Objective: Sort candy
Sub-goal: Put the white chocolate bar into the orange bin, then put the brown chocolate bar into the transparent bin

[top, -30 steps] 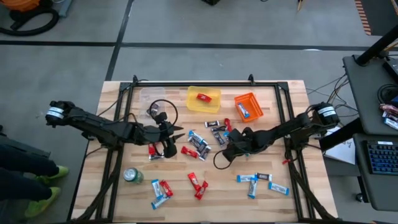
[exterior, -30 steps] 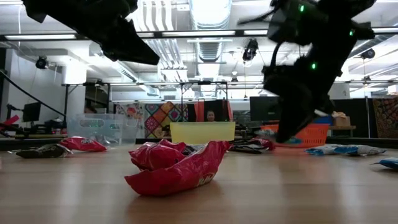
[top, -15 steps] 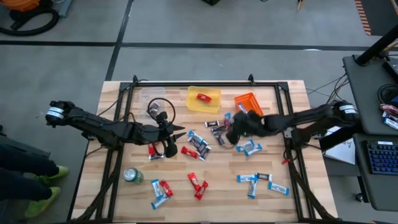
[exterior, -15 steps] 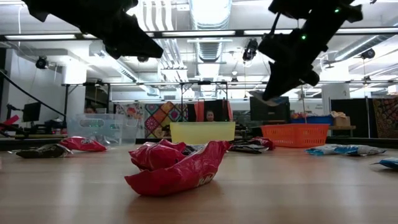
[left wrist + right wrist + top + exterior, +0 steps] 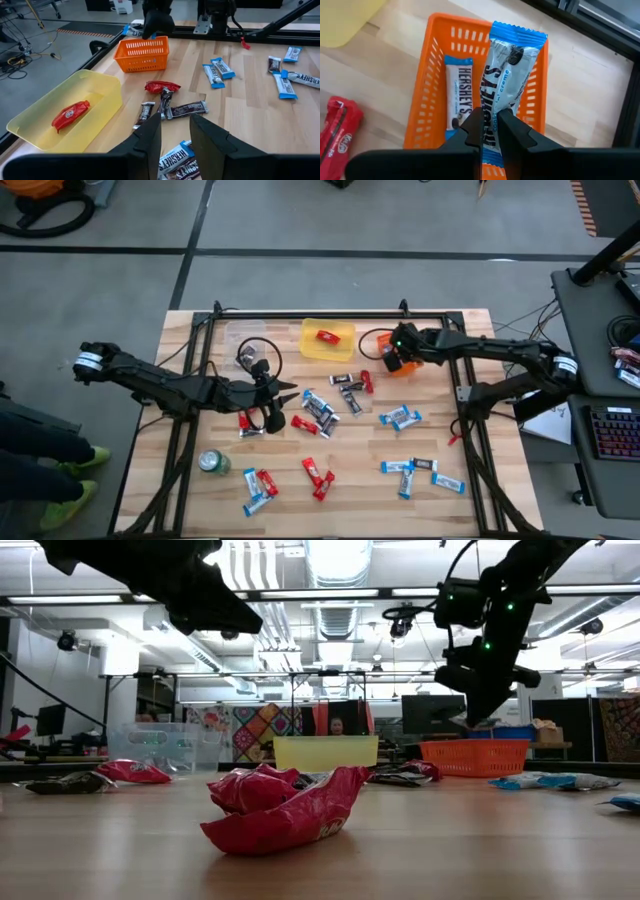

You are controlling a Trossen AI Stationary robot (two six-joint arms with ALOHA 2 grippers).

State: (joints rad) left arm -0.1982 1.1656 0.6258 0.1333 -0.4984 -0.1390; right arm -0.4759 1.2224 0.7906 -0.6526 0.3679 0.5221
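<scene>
Right claw (image 5: 489,131) hangs over the orange slotted plastic basket (image 5: 435,100) at the far side of the pale wooden tabletop (image 5: 360,480), pinched shut on the tail of a glossy light blue-and-white wrapped bar (image 5: 507,75); the bar dangles lengthwise above the basket, presumably lined up for a drop. One like bar with dark lettering on a blue-ended white wrapper (image 5: 457,90) already lies flat inside, so this basket looks to be the blue pile. The basket's walls are rigid, ribbed with open slots. Beside it sits a shallow translucent yellow plastic tray (image 5: 310,345) holding a single crinkled red wrapped bar (image 5: 327,336), likely the red pile. Left claw (image 5: 174,135) waits well above the middle of the tabletop, fingers parted a little and holding nothing, poised above a loose cluster of blue and dark brown wrapped bars (image 5: 320,410). Most candy is not yet sorted: red pieces (image 5: 318,473) and blue pieces (image 5: 405,468) lie scattered toward the near edge, more blue ones (image 5: 398,417) mid-table right. A round green can (image 5: 212,463) stands near the left front, apart from the candy. Wrappers are thin foil, shiny and creased; they should slip easily but stay straight when held by one end. Judged early in the task.
</scene>
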